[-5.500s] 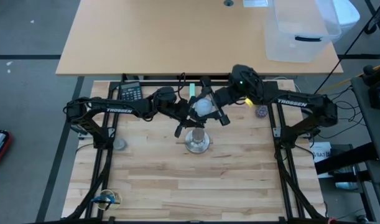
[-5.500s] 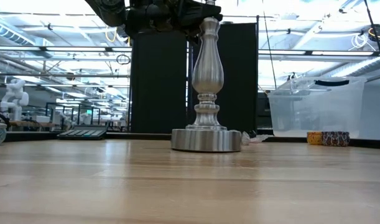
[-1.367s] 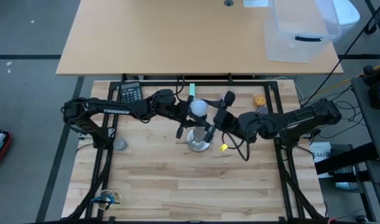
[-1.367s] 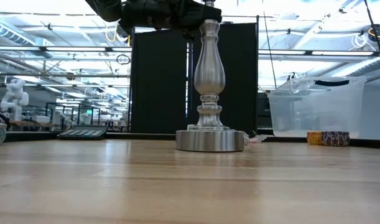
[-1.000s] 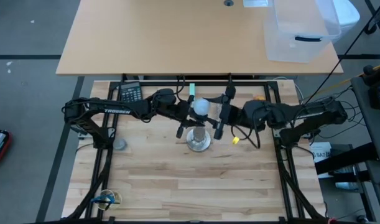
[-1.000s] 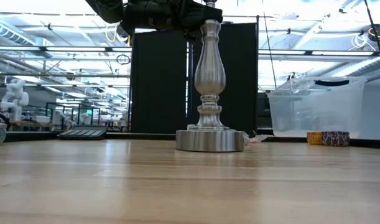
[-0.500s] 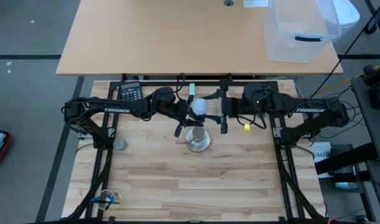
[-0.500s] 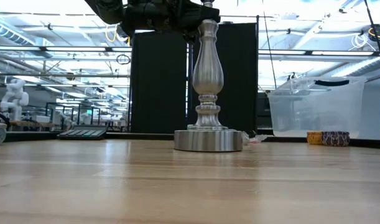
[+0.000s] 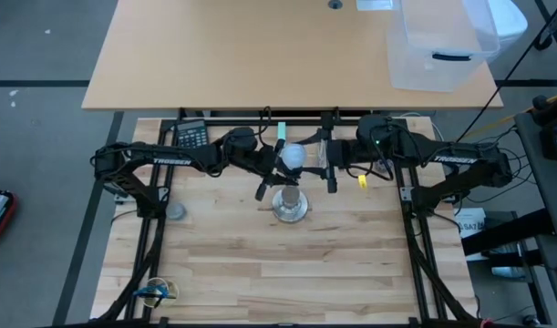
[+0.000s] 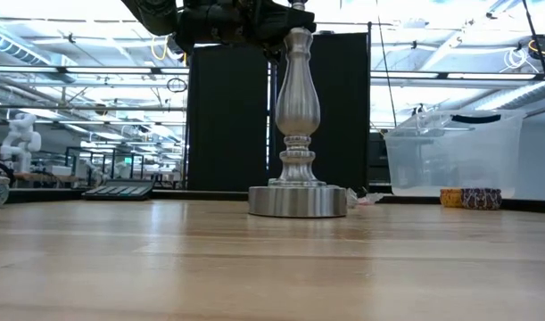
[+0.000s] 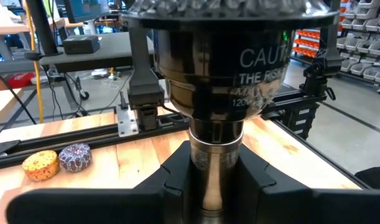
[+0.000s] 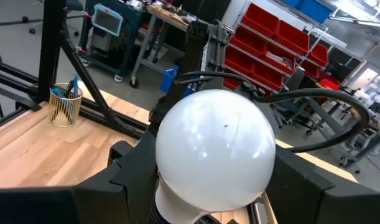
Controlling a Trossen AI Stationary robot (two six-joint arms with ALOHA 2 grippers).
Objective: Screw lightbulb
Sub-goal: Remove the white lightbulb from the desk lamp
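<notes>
The right pincer (image 12: 208, 186) grips the lightbulb (image 12: 216, 148), its fingers (image 12: 124, 163) set either side of the white globe, which sits on top of the silver lamp stand (image 9: 290, 206) near the middle of the table (image 9: 278, 264). The left pincer (image 11: 216, 186) is closed narrowly on the stand's metal neck just under the black socket (image 11: 216, 81), steadying it. To do this step well, I judge the right wrist should turn about the stand's upright axis with light, even pressure, so the thread runs true and does not cross, while the left holds firm against the twist; the base could skate on the smooth wood if that hold slackens. Compared with a little over a second ago, the right arm has shifted only slightly and turned its wrist, and its pincer has stayed on the globe. The left arm has stayed put.
</notes>
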